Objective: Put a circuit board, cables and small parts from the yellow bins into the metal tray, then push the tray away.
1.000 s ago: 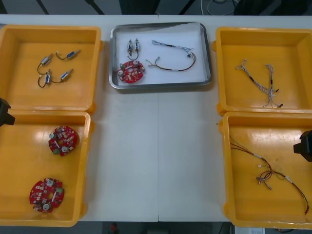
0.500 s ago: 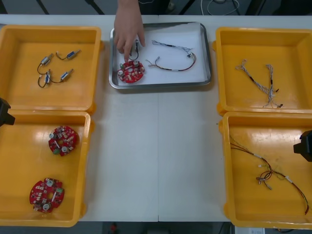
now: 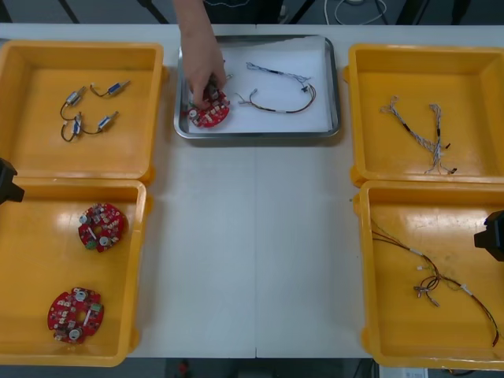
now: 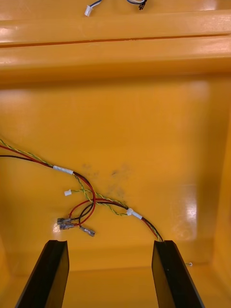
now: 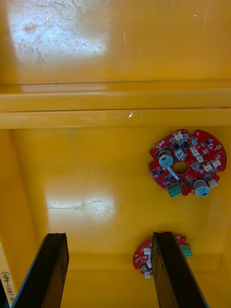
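The metal tray (image 3: 257, 134), white inside, stands at the far middle of the table. It holds a round red circuit board (image 3: 209, 115) and a black cable with a blue and white one (image 3: 280, 98). A person's hand (image 3: 202, 63) reaches in from the far side, its fingers on the board, hiding what lies beside it. My left gripper (image 3: 6, 181) (image 5: 109, 274) hangs open over the near left yellow bin (image 3: 31, 260), above two boards (image 5: 187, 163) (image 5: 150, 255). My right gripper (image 3: 492, 235) (image 4: 110, 274) hangs open over the near right bin (image 3: 461, 224), above a red and yellow cable (image 4: 91, 199).
The far left bin (image 3: 47, 79) holds several small metal parts (image 3: 87, 110). The far right bin (image 3: 472, 102) holds blue and white cables (image 3: 421, 134). Two boards (image 3: 102, 227) (image 3: 75, 315) lie in the near left bin. Bare table stretches between the bins.
A person's hand has come into the tray from the far side and moved onto the circuit board. Tray and board have shifted slightly away. Neither arm has moved.
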Controlling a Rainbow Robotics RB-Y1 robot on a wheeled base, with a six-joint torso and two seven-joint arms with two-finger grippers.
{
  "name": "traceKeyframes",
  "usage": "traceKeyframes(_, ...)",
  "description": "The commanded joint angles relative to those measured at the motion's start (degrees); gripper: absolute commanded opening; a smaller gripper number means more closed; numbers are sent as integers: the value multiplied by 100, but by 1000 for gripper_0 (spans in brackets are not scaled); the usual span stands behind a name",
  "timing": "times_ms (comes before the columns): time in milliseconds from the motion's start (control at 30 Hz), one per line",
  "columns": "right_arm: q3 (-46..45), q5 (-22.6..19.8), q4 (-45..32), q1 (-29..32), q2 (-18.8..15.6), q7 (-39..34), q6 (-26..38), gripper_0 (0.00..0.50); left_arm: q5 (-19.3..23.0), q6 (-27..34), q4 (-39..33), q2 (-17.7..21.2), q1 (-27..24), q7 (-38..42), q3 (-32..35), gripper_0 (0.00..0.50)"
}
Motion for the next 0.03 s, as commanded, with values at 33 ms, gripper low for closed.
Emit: traceKeyframes(33, -172, 26, -35, 30, -179, 1, 17, 500, -53, 38, -72, -42, 88, 327, 178, 500)
